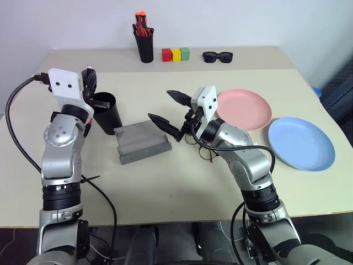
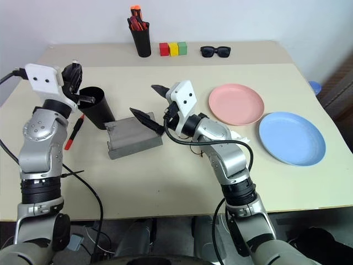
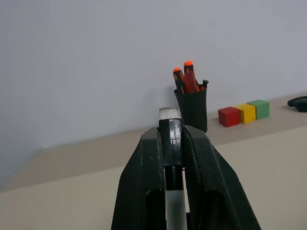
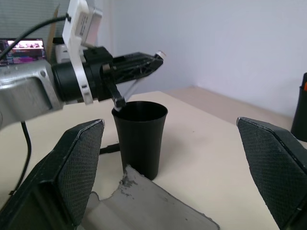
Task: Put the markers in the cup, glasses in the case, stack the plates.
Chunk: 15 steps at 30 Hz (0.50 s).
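My left gripper (image 3: pixel 171 130) is shut on a marker (image 3: pixel 170 115) and hangs over the rim of the black cup (image 1: pixel 106 113). In the right wrist view the marker's lower end dips into the cup's (image 4: pixel 139 134) mouth. A red marker (image 2: pixel 74 132) lies on the table to the left of the cup. My right gripper (image 1: pixel 160 105) stands wide open above the grey case (image 1: pixel 140 142), holding nothing. The thin wire-framed glasses (image 1: pixel 205 153) lie on the table, partly hidden under my right forearm. The pink plate (image 1: pixel 245 107) and the blue plate (image 1: pixel 302 142) lie side by side at the right.
At the back of the table stand a black pen holder with orange-red pens (image 1: pixel 145 38), three coloured blocks (image 1: pixel 175 54) and black sunglasses (image 1: pixel 217 56). A black cable (image 1: pixel 16 138) loops from my left wrist down past the table's left side.
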{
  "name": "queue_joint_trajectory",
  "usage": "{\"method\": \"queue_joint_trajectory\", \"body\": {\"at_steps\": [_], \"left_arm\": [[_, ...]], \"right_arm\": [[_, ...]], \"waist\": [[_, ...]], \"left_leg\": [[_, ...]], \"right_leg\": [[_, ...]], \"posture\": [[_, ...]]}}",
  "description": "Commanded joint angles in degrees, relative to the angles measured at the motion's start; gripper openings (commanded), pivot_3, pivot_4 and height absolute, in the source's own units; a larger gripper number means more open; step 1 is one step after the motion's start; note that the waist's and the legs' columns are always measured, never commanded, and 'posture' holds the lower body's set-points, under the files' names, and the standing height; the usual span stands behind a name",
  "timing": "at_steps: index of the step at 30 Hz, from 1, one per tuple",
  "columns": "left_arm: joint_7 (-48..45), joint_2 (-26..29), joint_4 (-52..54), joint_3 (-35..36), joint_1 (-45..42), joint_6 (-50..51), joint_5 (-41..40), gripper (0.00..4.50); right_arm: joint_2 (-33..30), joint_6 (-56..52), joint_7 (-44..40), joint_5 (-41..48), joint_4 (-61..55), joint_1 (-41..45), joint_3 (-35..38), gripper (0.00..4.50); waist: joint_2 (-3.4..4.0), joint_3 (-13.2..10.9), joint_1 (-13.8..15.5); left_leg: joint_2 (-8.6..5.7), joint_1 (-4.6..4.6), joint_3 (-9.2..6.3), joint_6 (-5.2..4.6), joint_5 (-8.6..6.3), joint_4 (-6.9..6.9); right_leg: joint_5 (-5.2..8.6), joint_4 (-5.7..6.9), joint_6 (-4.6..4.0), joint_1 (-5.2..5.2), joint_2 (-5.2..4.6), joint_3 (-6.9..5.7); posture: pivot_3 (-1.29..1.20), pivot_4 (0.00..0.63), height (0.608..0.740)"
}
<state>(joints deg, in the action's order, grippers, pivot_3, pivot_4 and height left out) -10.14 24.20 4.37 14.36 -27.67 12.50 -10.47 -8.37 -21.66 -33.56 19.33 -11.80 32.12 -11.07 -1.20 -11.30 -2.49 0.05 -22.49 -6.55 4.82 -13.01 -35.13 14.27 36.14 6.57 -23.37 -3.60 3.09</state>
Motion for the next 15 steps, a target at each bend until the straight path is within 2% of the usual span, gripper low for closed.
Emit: {"method": "queue_joint_trajectory", "body": {"at_steps": [1,5,13,15], "left_arm": [[0.9,-0.5,0.0,0.5,-0.2,-3.5,1.0,0.03],[1.4,-1.4,-1.0,0.7,0.0,-4.8,1.0,0.03],[2.8,-2.0,-1.7,0.8,0.5,-5.9,2.0,3.87],[3.4,-2.4,-1.4,1.5,0.2,-5.8,1.3,3.87]], "right_arm": [[0.8,0.5,-0.5,0.8,-2.0,0.8,-0.4,4.50],[0.9,0.2,-0.7,0.8,-2.1,0.7,-0.6,4.50],[0.7,-0.7,-0.7,0.9,-3.4,0.0,-0.8,4.50],[0.7,-1.0,-0.7,0.9,-3.6,-0.1,-0.9,4.50]], "waist": [[0.00,0.0,0.0],[0.00,0.0,0.0],[0.00,0.0,0.0],[0.00,0.0,0.0]], "left_leg": [[0.00,0.00,0.00,0.00,0.00,0.00],[0.00,0.00,0.00,0.00,0.00,0.00],[0.00,0.00,0.00,0.00,0.00,0.00],[0.00,0.00,0.00,0.00,0.00,0.00]], "right_leg": [[0.00,0.00,0.00,0.00,0.00,0.00],[0.00,0.00,0.00,0.00,0.00,0.00],[0.00,0.01,0.00,0.00,0.00,0.00],[0.00,0.01,0.00,0.00,0.00,0.00]], "posture": [[0.00,0.150,0.740],[0.00,0.150,0.740],[0.00,0.150,0.740],[0.00,0.150,0.740]]}}
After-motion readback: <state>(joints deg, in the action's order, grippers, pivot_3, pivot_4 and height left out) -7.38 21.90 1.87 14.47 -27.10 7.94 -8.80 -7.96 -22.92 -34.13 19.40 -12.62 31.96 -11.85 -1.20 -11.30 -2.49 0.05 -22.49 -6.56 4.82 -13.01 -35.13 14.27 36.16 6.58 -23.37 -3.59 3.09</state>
